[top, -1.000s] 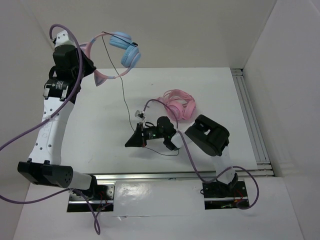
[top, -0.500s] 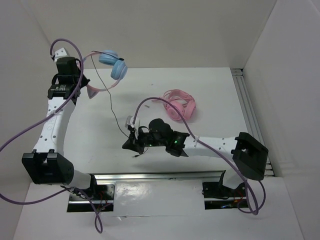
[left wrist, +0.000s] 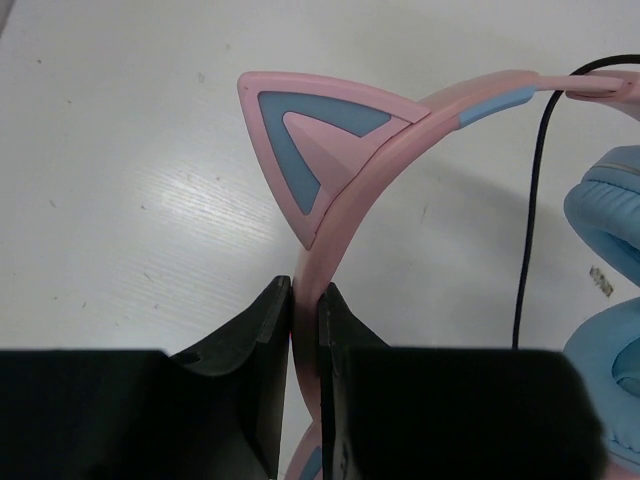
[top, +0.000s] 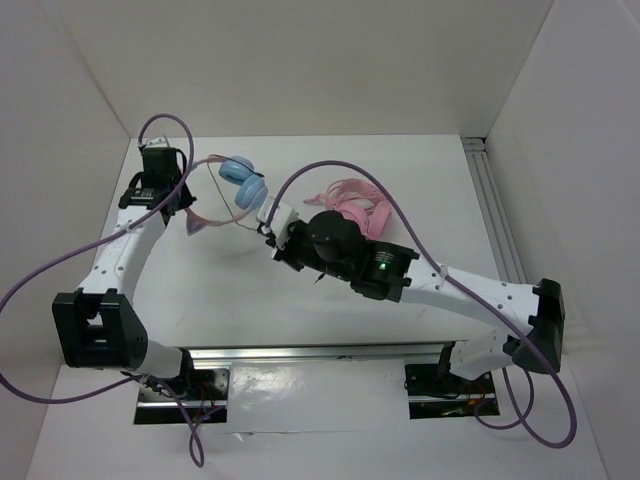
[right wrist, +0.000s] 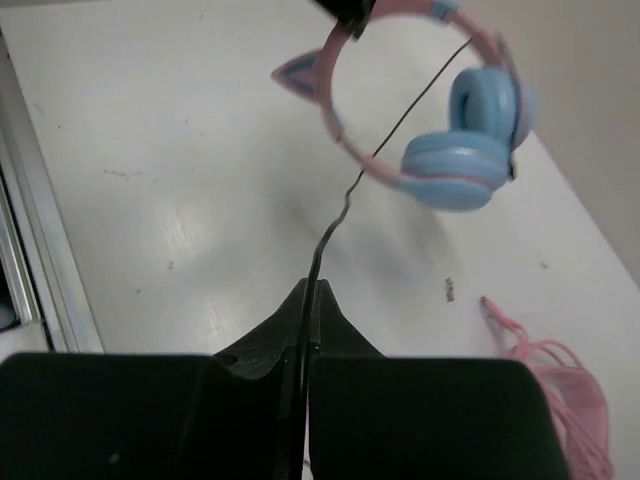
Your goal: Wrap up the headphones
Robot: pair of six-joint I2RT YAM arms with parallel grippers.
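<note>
Top, left-wrist and right-wrist views of the white worktop (top: pixel 200 290). At far left, the left arm's fingers (left wrist: pixel 268 335) pinch the thin pink headband of the headphones (top: pixel 243 184) just below one pink-and-blue cat ear (left wrist: pixel 310 140); the band sits tight in the narrow gap between them. The headphones hang toward the rear left of the worktop, their two light blue ear cups (right wrist: pixel 465 130) side by side to the right of the grip, and a soft shadow in the right-wrist view suggests they are held clear of the surface. The thin black cable (right wrist: pixel 385 150) runs from the headband down to the right arm's fingers (right wrist: pixel 272 345), which are pressed together on it near the worktop's centre; the stretch between looks nearly taut, with one small kink. Just right of that grip lie the all-pink headphones (top: pixel 355 208), flat on the worktop; a metal rail (top: pixel 497 215) borders the right edge.
</note>
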